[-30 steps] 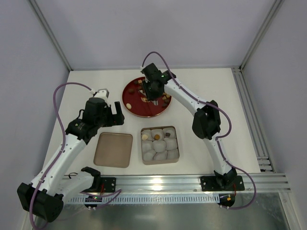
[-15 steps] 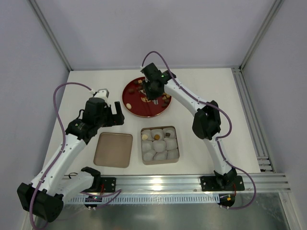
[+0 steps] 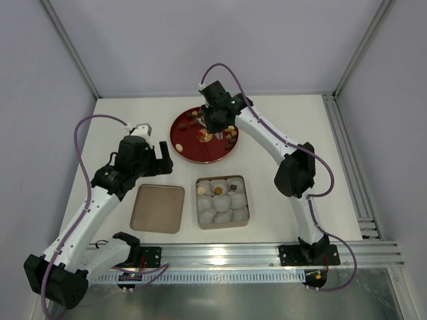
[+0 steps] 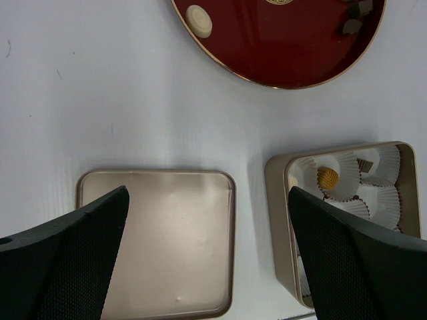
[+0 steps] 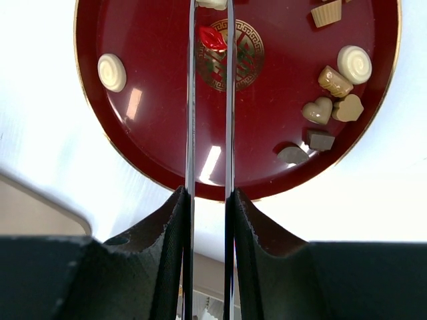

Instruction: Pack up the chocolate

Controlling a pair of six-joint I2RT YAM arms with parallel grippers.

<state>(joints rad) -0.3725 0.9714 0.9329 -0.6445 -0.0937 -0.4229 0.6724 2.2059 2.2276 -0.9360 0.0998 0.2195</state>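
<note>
Chocolate (image 5: 335,81): most of it is on the red plate, a few pieces are in the tin, and one is in the right hand. Bench (image 3: 287,127) is white and carries everything. Right arm (image 3: 267,137) stretches out over the plate. Left arm (image 3: 93,200) is bent, with its wrist left of the plate. Red plate (image 3: 190,152) is round with a gold rim, at the far middle of the bench. Square tin (image 3: 223,227) sits on the near side of the plate, apart from it, packed with white paper cups (image 4: 383,200). Shallow tray (image 3: 158,208) lies flat left of the tin, close but not touching. Left hand (image 3: 157,160) has its fingers spread wide; the wrist view looks down on the tray and the tin's left side. Right hand (image 5: 211,10) has its fingers narrow and parallel, closed on a cream piece (image 5: 212,3) at the tips. That piece is cut off by the top edge of the wrist view, just above the gold emblem (image 5: 230,50) at plate centre. Loose on the plate:
- cream swirl disc on the left (image 5: 111,72)
- second swirl on the right (image 5: 355,63)
- tan heart touching a tan flower-shaped piece (image 5: 317,111)
- two dark brown bits near the rim (image 5: 321,140)
- tan fluted piece at the top (image 5: 326,13)

In the tin, a gold-tan round (image 4: 327,177) sits in one cup and a brown cube (image 4: 363,163) in the next.
</note>
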